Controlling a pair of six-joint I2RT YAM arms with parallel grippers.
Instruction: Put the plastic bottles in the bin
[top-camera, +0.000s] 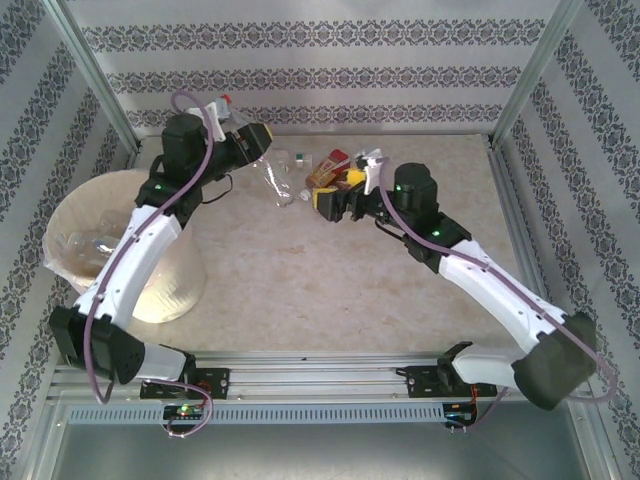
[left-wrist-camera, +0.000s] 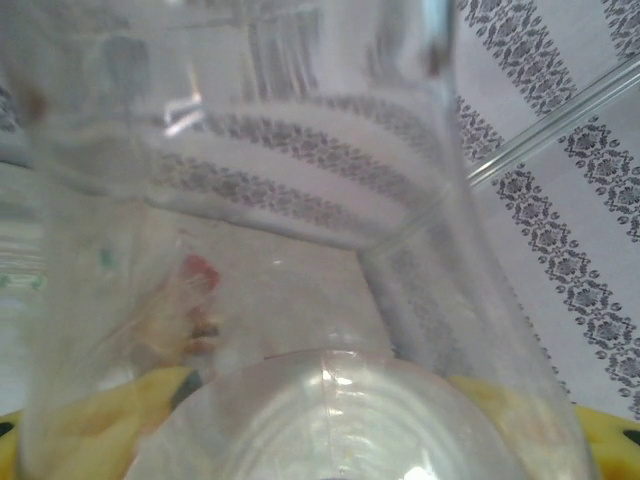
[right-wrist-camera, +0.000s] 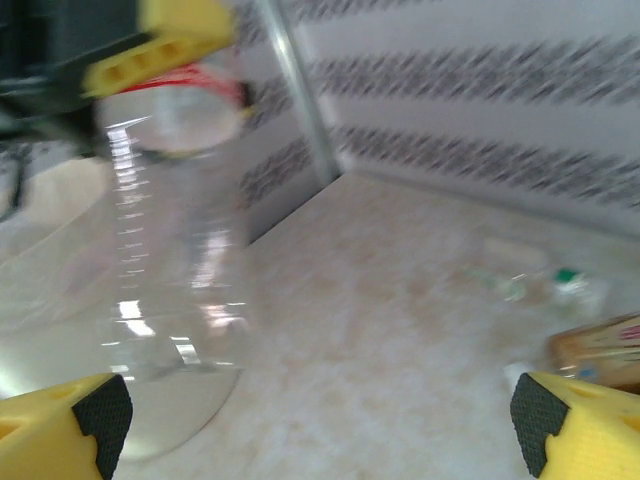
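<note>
Over marbled table (top-camera: 330, 290) — left tool (top-camera: 260, 143) clamped on clear ribbed bottle (right-wrist-camera: 170, 250) | right tool (right-wrist-camera: 320, 412) apart

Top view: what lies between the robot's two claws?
In the top view, a clear bottle gripped by the left claw, a small green-capped bottle, and an amber bottle beside the open right claw.

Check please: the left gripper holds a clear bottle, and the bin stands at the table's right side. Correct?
No: the bin stands at the left side of the table, as the top external view shows. The left gripper does hold a clear bottle.
</note>
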